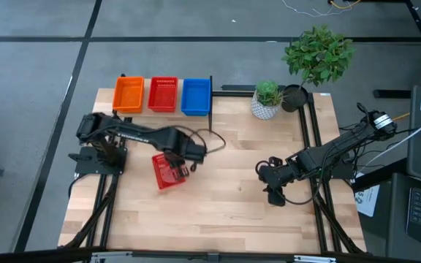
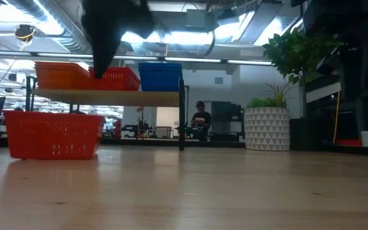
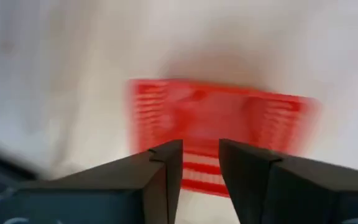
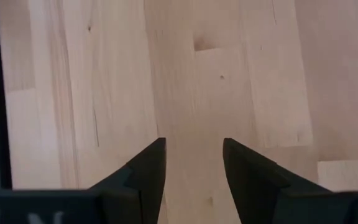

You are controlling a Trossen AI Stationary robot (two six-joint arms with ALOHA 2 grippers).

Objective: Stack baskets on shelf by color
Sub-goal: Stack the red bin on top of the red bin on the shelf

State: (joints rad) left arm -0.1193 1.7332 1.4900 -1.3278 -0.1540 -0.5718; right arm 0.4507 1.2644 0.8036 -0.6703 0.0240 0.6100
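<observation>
Red basket [image 1: 168, 172] sits on the surface [image 1: 225, 212] directly under the left tool [image 1: 178, 166], whose fingers [image 3: 166, 168] hang slightly parted, empty.

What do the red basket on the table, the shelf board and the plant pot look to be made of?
Red basket: likely plastic, with uniform saturated colour and thin walls perforated with rows of small holes. Shelf board: pale and matte, probably light wood like the tabletop; uprights dark, perhaps metal. Plant pot: white with a raised geometric pattern, possibly ceramic; unclear.

White patterned plant pot [image 1: 266, 107] sitting at table [image 1: 225, 212] far right corner. Taller leafy plant [image 1: 318, 55] standing just beyond it. Person [image 2: 200, 119] sitting in room behind.
</observation>
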